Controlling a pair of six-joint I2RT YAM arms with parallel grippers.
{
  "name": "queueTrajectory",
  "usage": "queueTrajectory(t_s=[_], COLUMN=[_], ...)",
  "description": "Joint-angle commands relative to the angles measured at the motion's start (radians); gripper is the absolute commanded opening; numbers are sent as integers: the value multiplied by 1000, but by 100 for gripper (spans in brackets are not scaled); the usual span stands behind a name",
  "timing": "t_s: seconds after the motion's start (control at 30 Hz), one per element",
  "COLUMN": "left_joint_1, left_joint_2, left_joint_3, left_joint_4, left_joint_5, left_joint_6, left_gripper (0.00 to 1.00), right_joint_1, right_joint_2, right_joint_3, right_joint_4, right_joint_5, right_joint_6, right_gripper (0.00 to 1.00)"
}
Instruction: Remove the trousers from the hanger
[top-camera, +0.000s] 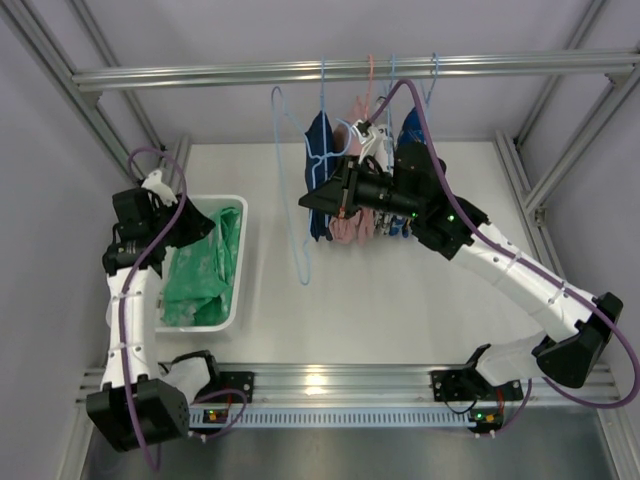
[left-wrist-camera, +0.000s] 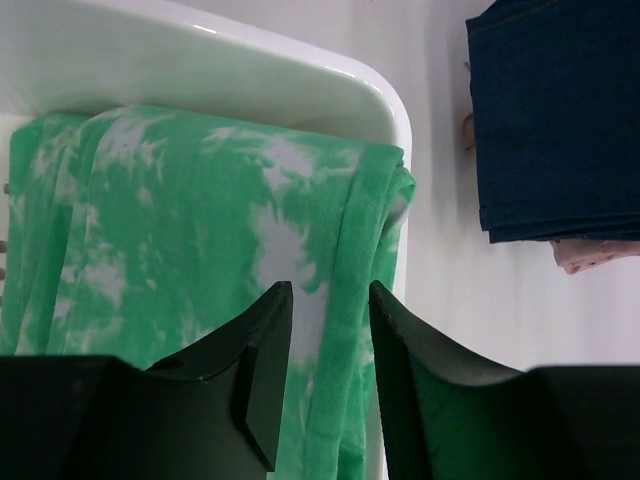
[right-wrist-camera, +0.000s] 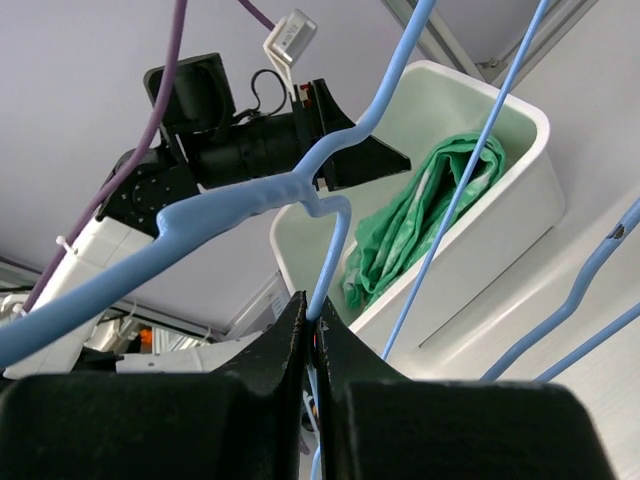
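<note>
The bright green trousers (top-camera: 205, 265) lie bunched in a white bin (top-camera: 243, 262) at the left, off the hanger. They also show in the left wrist view (left-wrist-camera: 180, 240) and the right wrist view (right-wrist-camera: 420, 215). My left gripper (top-camera: 205, 225) is open just above the trousers, with a green fold showing between its jaws (left-wrist-camera: 330, 300). The light-blue wire hanger (top-camera: 303, 262) is bare, its hook off the rail. My right gripper (top-camera: 308, 200) is shut on the hanger's thin wire (right-wrist-camera: 318, 305).
A metal rail (top-camera: 200, 75) crosses the back. A navy garment (top-camera: 320, 150), a pink garment (top-camera: 350, 225) and a blue-and-white patterned one (top-camera: 410, 130) hang there on other hangers. The navy garment (left-wrist-camera: 555, 120) hangs just right of the bin rim (left-wrist-camera: 300, 90).
</note>
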Motion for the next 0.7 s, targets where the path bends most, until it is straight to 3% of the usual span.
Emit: queueTrajectory(t_s=[0.0,0.4,0.67], left_joint_1=[4,-56,-150], left_joint_2=[29,188,279], left_joint_3=[-25,-85,-115], left_joint_4=[18,87,88], left_joint_5=[56,-150,-370], left_joint_6=[31,65,99], left_gripper=[42,46,65], right_joint_1=[-17,-17,-18], right_joint_2=[-16,-13,-6], right_joint_3=[15,9,15], right_joint_4=[27,31,36], right_joint_5=[-11,-15,-19], right_joint_6=[4,0,4], right_gripper=[0,0,0])
